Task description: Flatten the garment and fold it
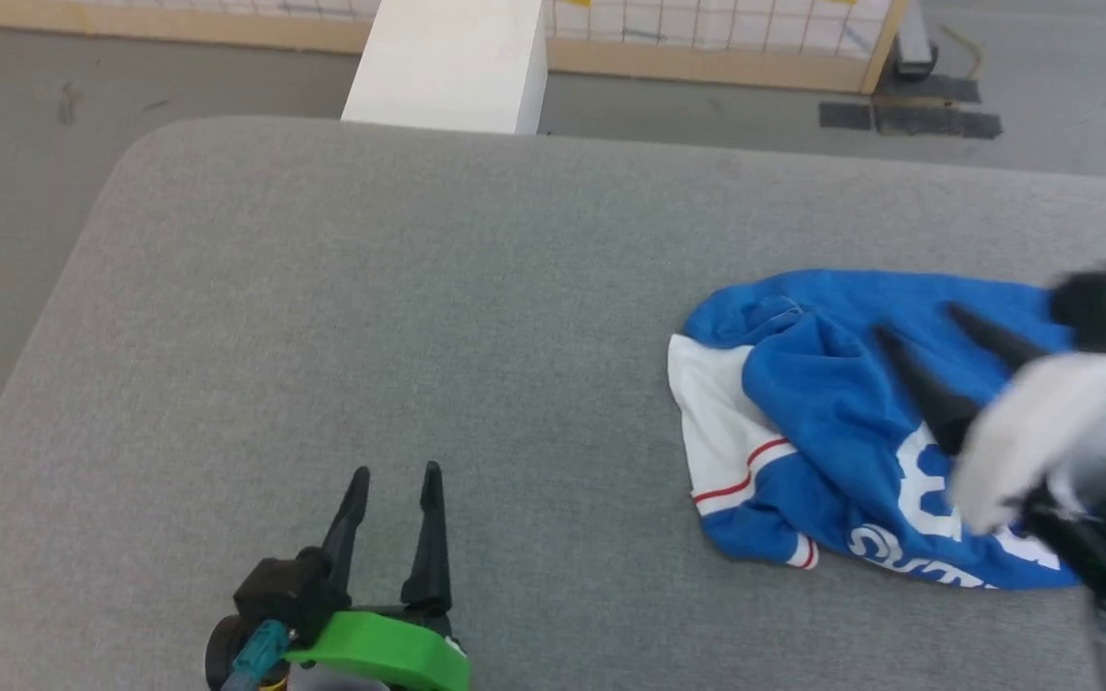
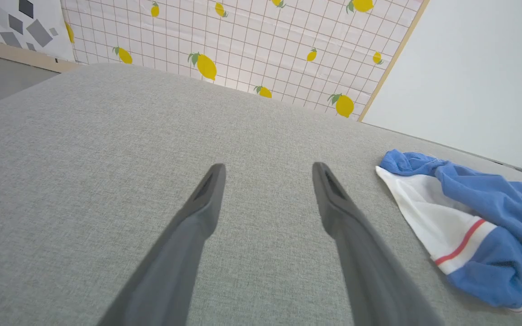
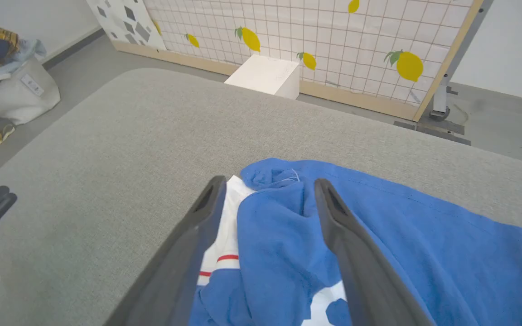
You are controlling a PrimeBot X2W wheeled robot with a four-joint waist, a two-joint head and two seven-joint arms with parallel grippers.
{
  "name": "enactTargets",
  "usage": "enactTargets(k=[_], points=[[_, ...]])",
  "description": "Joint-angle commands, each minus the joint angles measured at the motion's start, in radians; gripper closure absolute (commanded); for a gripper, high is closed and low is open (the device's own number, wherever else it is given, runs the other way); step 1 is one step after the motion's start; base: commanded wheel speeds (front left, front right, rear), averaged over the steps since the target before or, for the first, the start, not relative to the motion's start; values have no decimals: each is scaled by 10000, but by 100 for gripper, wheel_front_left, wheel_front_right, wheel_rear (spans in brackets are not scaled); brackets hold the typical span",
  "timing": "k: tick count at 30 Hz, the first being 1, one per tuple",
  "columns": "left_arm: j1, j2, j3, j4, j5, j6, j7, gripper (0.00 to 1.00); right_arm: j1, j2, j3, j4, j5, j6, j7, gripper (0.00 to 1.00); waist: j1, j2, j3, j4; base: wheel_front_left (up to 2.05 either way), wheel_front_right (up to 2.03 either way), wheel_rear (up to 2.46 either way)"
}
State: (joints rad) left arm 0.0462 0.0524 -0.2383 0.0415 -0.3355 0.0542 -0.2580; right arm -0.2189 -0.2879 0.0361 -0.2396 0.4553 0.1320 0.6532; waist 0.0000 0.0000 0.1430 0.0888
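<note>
The garment (image 1: 831, 403), a royal-blue jersey with a white sleeve and red stripe, lies crumpled on the right part of the grey padded table (image 1: 419, 317). White lettering shows on its near side. My right gripper (image 1: 918, 321) hovers over the garment with its two dark fingers spread apart and nothing between them; in the right wrist view the garment (image 3: 288, 235) lies under the open right gripper (image 3: 268, 183). My left gripper (image 1: 395, 472) stands open over bare table at the lower left, well away from the garment (image 2: 483, 217); its own view shows the left gripper (image 2: 268, 170) with fingers wide.
A white box (image 1: 447, 62) stands on the floor beyond the table's far edge, before a lemon-print screen (image 3: 333, 40). A pale bag of clothes (image 3: 2, 86) sits on the floor off the table's left side. The table's left and middle are bare cloth.
</note>
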Motion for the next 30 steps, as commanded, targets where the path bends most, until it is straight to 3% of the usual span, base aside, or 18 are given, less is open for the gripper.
enactTargets(k=[1, 8, 19, 20, 22, 23, 30], points=[[-176, -22, -63, 6, -32, 35, -38, 0, -339, -51, 471, 265, 32, -13, 217, 0, 0, 0, 271, 280, 0, 0, 0], [-487, -22, -381, 126, -113, 69, -38, 0, -1432, -187, 2539, 2246, -145, -13, 1058, 0, 0, 0, 666, 910, 0, 0, 0], [-672, -22, -789, 117, -313, 225, -38, 0, -2000, -115, 2983, 5345, -879, -13, 938, 0, 0, 0, 1120, 1906, 0, 0, 0], [-683, -22, -797, 101, -325, 243, -38, 0, -2042, -105, 2953, 5518, -855, -13, 898, 34, 0, 0, 1171, 1946, 0, 0, 0], [-707, -22, -816, 80, -349, 277, -38, 0, -2117, -127, 2972, 5738, -868, -13, 804, 88, 0, 0, 1223, 1984, 0, 0, 0], [-717, -22, -820, 76, -363, 295, -38, 0, -2149, -115, 2951, 5801, -841, -13, 711, 100, 0, 0, 1230, 1987, 0, 0, 0], [-712, -22, -787, 166, -437, 346, -38, 0, -2753, 110, 3383, 5594, -471, -13, 3, 100, 0, 0, 746, 1777, 0, 0, 0]])
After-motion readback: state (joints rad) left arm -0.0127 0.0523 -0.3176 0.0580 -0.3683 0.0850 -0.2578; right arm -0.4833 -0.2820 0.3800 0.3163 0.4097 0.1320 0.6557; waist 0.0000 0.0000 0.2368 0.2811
